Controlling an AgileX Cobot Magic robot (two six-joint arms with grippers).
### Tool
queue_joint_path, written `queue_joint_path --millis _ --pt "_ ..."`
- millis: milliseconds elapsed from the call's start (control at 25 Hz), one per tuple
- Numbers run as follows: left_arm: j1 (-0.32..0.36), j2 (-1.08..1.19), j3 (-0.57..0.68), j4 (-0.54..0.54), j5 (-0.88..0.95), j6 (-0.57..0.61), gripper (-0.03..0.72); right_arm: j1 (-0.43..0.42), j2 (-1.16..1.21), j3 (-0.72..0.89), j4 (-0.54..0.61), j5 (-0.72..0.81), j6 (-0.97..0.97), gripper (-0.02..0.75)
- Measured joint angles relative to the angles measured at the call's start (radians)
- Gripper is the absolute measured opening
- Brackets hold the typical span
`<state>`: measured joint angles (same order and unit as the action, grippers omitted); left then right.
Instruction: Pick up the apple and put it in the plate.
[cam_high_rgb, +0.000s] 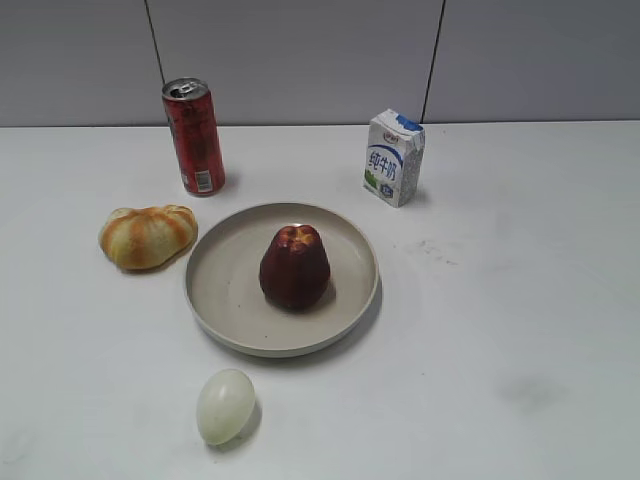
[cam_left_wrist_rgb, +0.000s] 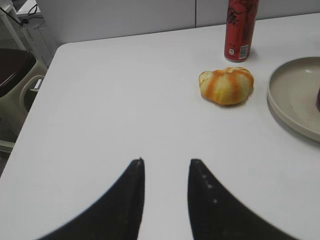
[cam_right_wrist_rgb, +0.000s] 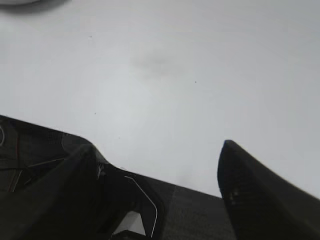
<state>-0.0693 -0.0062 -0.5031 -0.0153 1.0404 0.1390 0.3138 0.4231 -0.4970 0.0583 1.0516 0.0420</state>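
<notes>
1. The egg (cam_high_rgb: 226, 405), pale greenish-white, lies nearest the exterior camera, at about 7 o'clock from the plate and apart from its rim. After it, the rest run from largest to smallest.
2. The table (cam_high_rgb: 520, 300) is white and carries everything. A grey panelled wall stands behind it.
3. The plate (cam_high_rgb: 215, 290) is a wide, shallow beige dish near the middle of the table. Its edge also shows at the right of the left wrist view.
4. The apple (cam_high_rgb: 295, 266), dark maroon with a yellow patch at its top, stands upright inside the plate, a little toward 1 o'clock from the dish's centre. No gripper touches it.
5. The can (cam_high_rgb: 194, 136), red and upright, stands at 11 o'clock from the plate.
6. The bun (cam_high_rgb: 147, 235), orange-striped, lies at 9 o'clock, just beside the rim.
7. The milk carton (cam_high_rgb: 394, 157) stands at 1 o'clock, well apart.
8. The left gripper (cam_left_wrist_rgb: 166, 162) hovers over bare table with its fingers a little apart and nothing between them.
9. The right gripper (cam_right_wrist_rgb: 160, 150) also hangs over bare table, fingers spread wide and empty.
10. Judged from this, the placing looks done. The next move calls only for both arms to keep clear of the dish and stay parked.
</notes>
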Motion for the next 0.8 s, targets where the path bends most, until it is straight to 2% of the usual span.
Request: queue_joint_path --millis 520,600,800 --pt "0.0 0.0 0.0 0.0 0.0 0.0 0.236 -0.007 -0.066 0.001 0.005 -0.006 0.0 0.591" --pt "0.0 0.0 0.0 0.0 0.0 0.0 0.236 -0.033 -0.121 0.005 0.006 -0.006 0.0 0.591" --pt "0.0 0.0 0.0 0.0 0.0 0.0 0.236 -0.17 -0.293 0.005 0.007 -0.006 0.001 0.589"
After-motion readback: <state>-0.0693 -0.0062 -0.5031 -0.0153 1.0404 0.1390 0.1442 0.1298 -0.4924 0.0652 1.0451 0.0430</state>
